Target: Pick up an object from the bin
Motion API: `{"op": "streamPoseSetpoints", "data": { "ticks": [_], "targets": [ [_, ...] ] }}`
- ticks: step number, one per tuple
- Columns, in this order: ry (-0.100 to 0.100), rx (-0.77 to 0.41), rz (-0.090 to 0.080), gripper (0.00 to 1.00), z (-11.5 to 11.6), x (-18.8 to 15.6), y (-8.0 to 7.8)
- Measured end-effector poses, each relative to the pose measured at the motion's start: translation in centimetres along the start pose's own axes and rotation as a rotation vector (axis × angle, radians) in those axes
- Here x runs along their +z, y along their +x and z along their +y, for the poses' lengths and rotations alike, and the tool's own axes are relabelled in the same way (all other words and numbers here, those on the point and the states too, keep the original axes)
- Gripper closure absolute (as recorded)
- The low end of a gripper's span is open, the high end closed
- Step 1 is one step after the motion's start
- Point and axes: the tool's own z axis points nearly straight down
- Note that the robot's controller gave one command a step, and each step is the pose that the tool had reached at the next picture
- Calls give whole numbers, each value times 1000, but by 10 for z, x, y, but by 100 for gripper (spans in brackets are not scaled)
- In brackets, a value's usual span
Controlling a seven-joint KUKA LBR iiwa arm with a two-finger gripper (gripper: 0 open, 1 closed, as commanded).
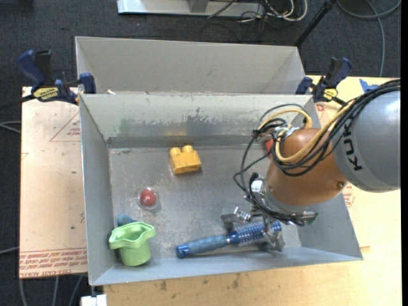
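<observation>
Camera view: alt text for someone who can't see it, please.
The gripper hangs over the bristled end of a blue brush, front right in the bin. A yellow block, red ball and green cup lie further left.

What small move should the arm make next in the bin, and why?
Probably ease straight down a little: the gripper sits over the bristled end of the blue brush, which lies flat along the near wall of the bin. The yellow block, red ball and green cup lie well apart to the left, so nothing else is in the way.
</observation>
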Motion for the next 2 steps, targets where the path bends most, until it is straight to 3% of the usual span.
{"op": "streamPoseSetpoints", "data": {
  "ticks": [1, 2],
  "targets": [
    [-3, 2, 2, 100, 1, 1, 1],
    [0, 5, 1, 100, 0, -63, -2]
  ]
}}
